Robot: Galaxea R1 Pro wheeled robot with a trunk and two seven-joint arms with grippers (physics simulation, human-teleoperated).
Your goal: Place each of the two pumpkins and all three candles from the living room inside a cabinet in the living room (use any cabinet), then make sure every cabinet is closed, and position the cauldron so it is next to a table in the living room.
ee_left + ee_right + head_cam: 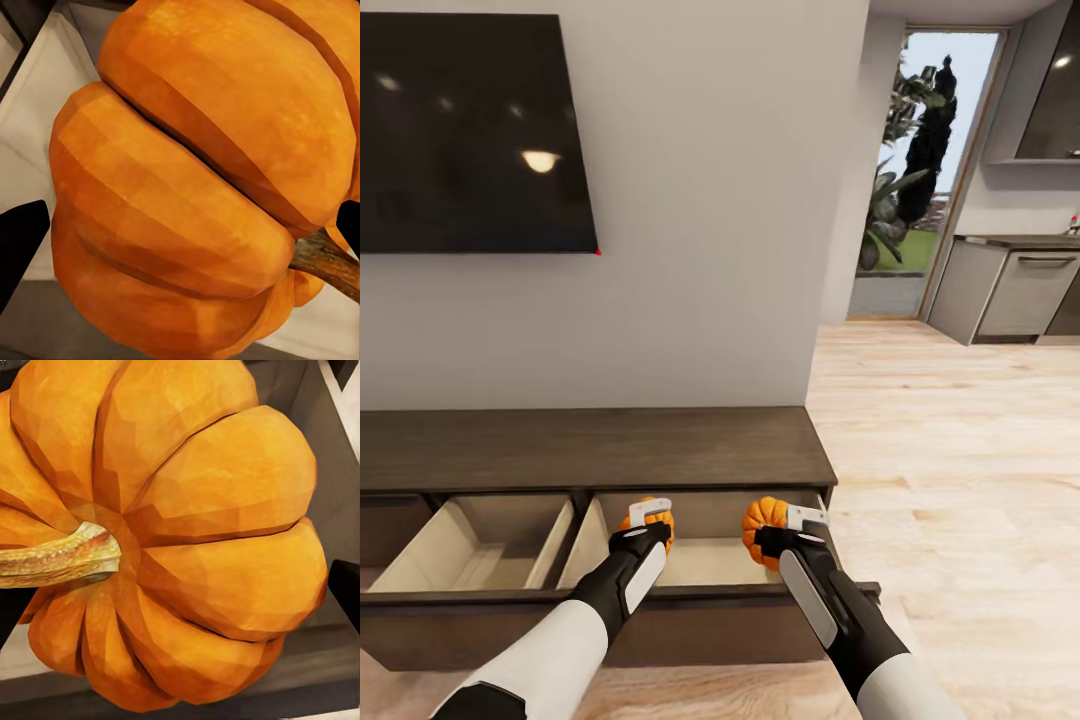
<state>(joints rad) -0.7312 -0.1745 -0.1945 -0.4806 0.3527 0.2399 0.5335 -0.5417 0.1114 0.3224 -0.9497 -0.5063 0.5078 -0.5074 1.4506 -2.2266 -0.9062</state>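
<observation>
Left tool (648,517) clamps a ribbed bright-orange pumpkin (187,172); right tool (800,524) clamps a second pumpkin (187,547) with a tan stem. Both hang over the cabinet (590,445), above its open right drawer (705,560).

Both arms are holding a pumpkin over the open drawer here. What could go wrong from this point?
1. The right gripper holds its pumpkin close to the drawer's right wall; released there, it may catch the edge and roll onto the floor.
2. The left gripper's pumpkin seems above the drawer bottom, so it could bounce.
</observation>
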